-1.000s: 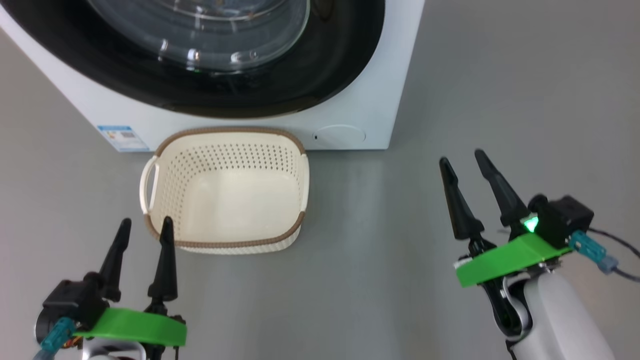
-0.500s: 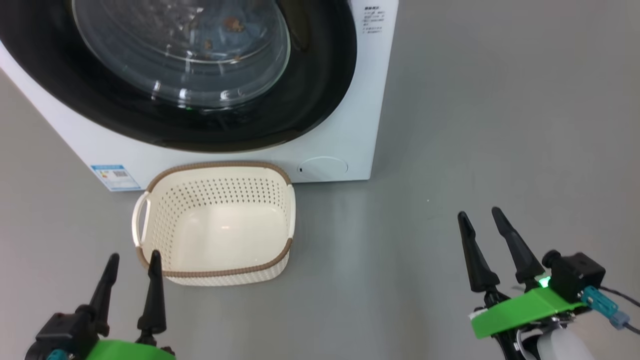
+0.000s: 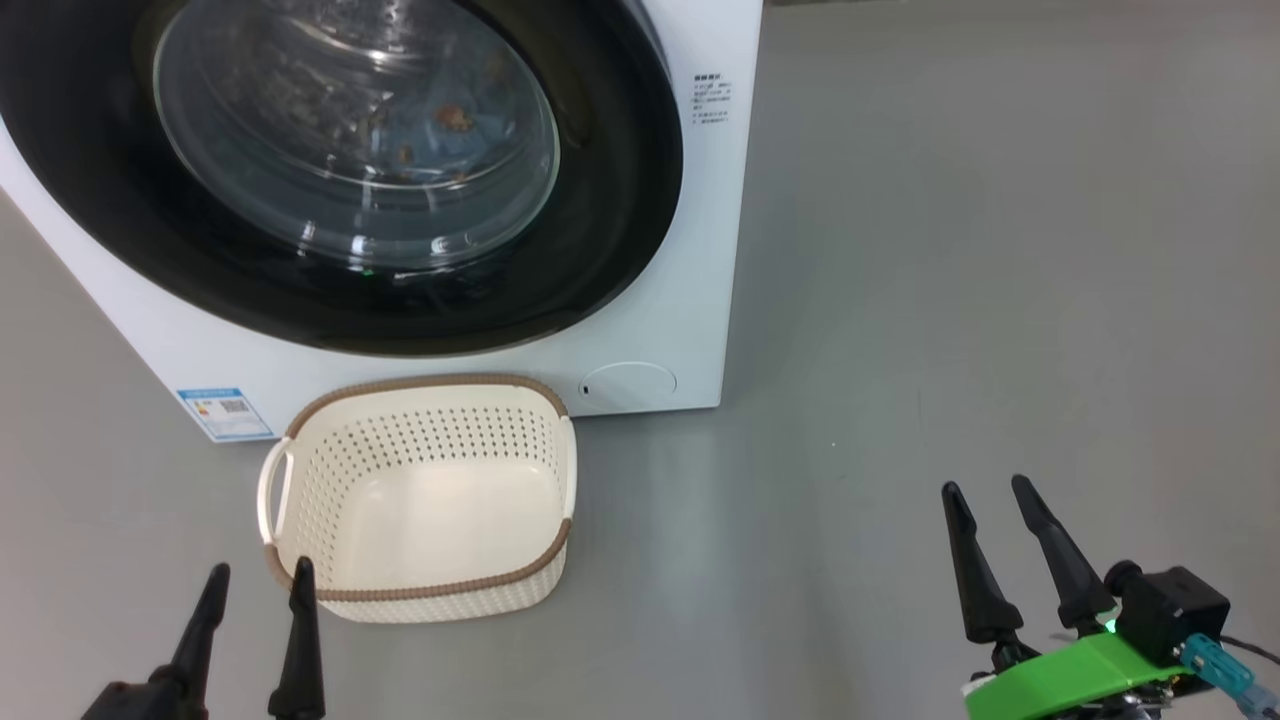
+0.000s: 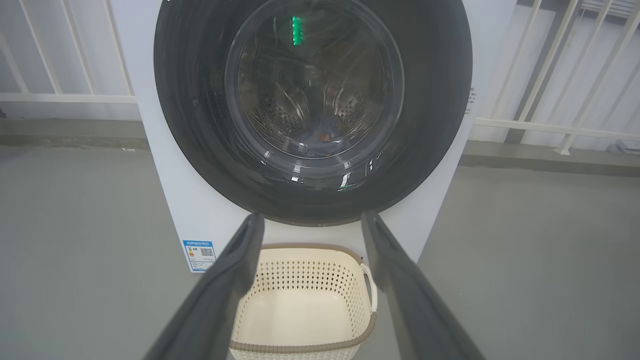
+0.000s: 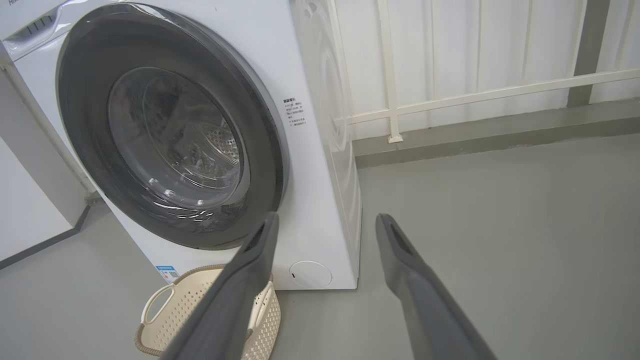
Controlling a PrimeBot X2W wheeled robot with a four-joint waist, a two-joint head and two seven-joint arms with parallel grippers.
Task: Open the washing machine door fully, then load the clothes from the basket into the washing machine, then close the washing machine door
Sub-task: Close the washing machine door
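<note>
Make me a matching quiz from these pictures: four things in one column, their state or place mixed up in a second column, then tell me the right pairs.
Things:
1. washing machine door
2. basket
3. clothes
4. right pincer

States or places:
A. open, holding nothing
B. empty
C. shut
D. inside the washing machine

Pairs: 1-C, 2-B, 3-D, 4-A
</note>
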